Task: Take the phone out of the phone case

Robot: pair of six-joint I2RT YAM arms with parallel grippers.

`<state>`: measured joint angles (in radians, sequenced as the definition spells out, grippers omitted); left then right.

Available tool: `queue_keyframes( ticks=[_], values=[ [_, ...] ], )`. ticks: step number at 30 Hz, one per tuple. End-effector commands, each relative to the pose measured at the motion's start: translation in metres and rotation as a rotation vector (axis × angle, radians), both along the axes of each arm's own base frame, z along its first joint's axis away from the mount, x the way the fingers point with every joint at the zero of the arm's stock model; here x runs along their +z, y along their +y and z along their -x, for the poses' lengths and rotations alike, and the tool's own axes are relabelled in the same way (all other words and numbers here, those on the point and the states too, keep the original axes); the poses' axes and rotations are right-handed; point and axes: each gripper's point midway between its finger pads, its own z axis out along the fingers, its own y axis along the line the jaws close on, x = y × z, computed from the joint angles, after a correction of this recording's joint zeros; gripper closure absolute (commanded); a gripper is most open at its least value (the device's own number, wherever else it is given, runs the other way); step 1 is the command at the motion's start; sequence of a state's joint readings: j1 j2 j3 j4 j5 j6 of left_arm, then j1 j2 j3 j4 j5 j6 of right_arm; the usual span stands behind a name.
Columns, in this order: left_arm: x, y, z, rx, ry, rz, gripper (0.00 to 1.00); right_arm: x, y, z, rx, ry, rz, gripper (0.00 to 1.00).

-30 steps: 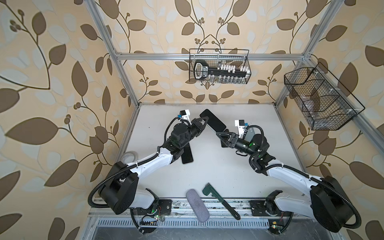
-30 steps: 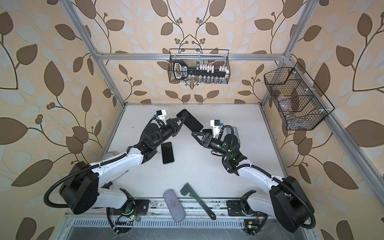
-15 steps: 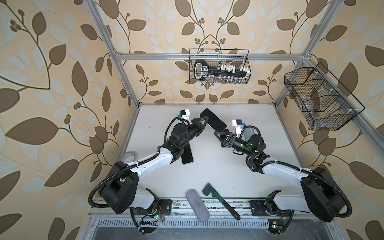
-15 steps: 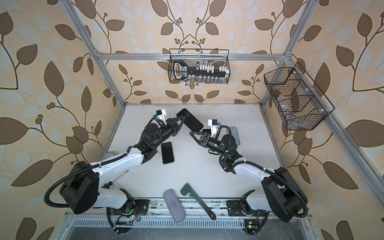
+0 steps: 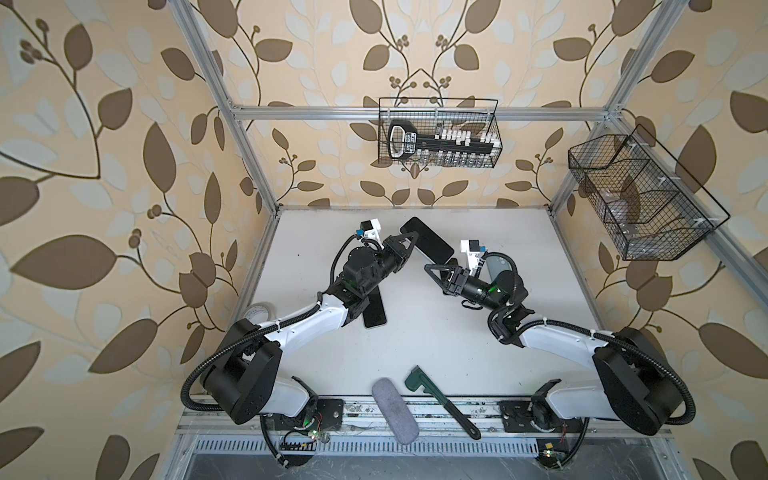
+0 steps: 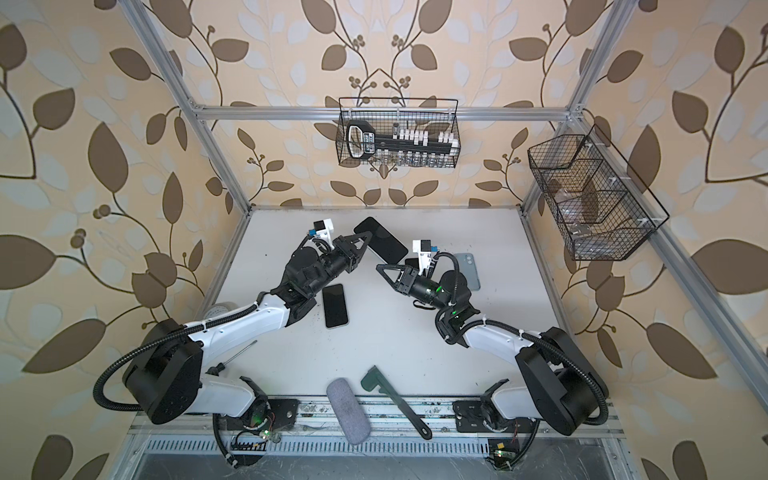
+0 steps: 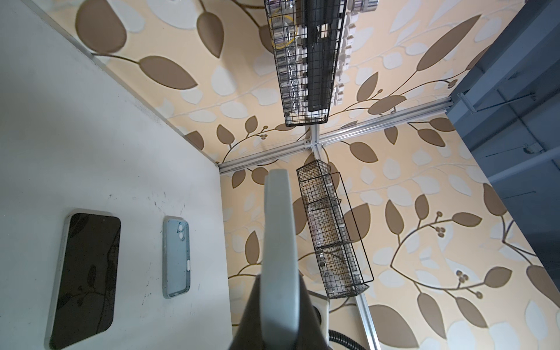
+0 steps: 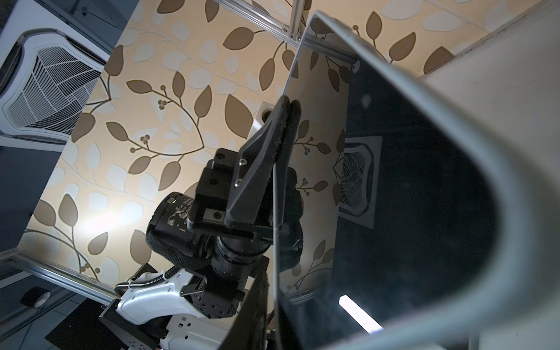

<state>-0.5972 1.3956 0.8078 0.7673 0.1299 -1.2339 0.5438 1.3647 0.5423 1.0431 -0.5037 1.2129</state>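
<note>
Overhead, both arms converge on the raised phone (image 5: 428,243).
One arm reaches up with its elbow bent, and the left end effector (image 5: 409,243) is clamped on the phone's long edge. It holds the phone tilted above the table (image 5: 436,332), inside its grey phone case (image 8: 527,242). The other arm stretches low toward the phone's near corner. I cannot tell whether the right end effector (image 5: 436,268) grips it.

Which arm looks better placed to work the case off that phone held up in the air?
Probably the right. The left claw is shut on the phone at its edge and holds it off the table, so it is busy. The right claw sits close to the phone's lower end.
</note>
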Motion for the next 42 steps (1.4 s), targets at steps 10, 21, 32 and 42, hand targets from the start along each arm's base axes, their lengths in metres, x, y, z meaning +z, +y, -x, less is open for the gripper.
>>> queue_keyframes(
  ticks=[10, 21, 32, 42],
  values=[
    [0.041, 0.001, 0.009, -0.009, -0.116, 0.093, 1.0, 0.014, -0.001, 0.003, -0.003, -0.043, -0.054, 0.83],
    [0.04, 0.003, 0.011, -0.009, -0.112, 0.098, 1.0, 0.017, -0.007, 0.004, -0.008, -0.049, -0.094, 0.83],
    [0.038, 0.003, 0.011, -0.009, -0.106, 0.097, 1.0, 0.015, -0.01, 0.003, -0.01, -0.04, -0.108, 0.86],
    [0.036, 0.005, 0.01, -0.005, -0.063, 0.138, 1.0, 0.006, -0.011, 0.003, -0.009, -0.066, -0.063, 0.96]
  ],
)
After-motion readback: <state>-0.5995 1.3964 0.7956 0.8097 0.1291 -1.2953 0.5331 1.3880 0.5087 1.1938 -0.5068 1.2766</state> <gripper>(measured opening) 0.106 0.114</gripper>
